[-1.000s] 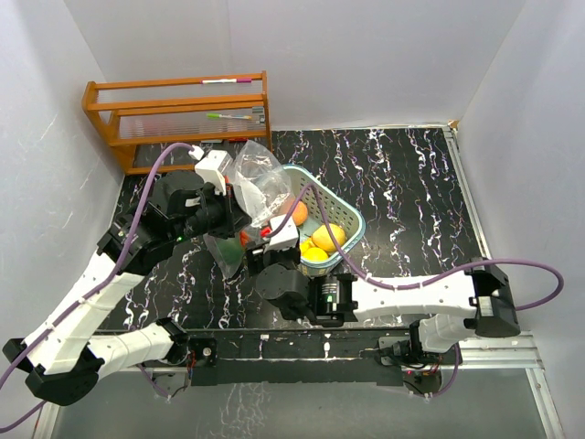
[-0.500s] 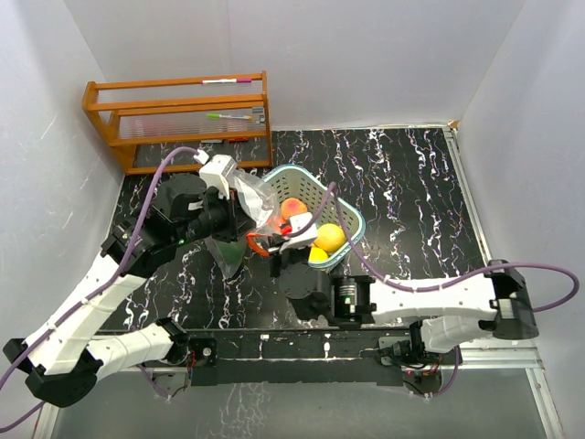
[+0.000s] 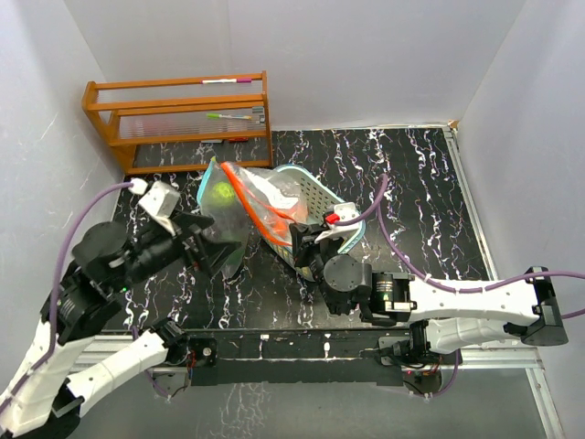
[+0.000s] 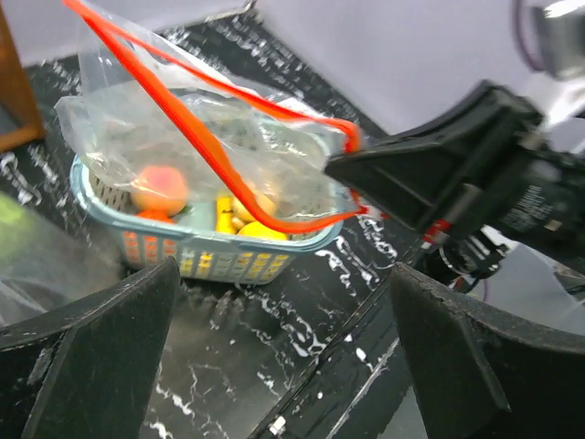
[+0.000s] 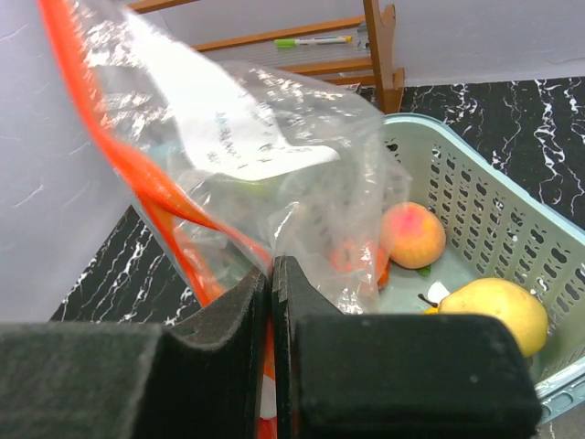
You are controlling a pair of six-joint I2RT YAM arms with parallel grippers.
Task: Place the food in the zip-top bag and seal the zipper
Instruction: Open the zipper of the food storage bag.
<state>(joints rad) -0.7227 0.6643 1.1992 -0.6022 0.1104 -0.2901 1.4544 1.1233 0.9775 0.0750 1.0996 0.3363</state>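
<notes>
The clear zip-top bag with its orange zipper hangs open over the left end of the teal basket. My right gripper is shut on the end of the bag's zipper, and in the top view it sits at the basket's near side. A green food piece shows through the bag. A peach, a yellow pear and an orange-red piece lie in the basket. My left gripper is open and holds nothing, a short way left of the bag.
A wooden rack with pens stands at the back left, against the white wall. White walls close in the black marbled table on three sides. A metal rail runs along the near edge.
My left gripper opened, let go of the bag and drew back to the left. My right gripper shut on the bag's edge, and the bag swung over toward the basket.
</notes>
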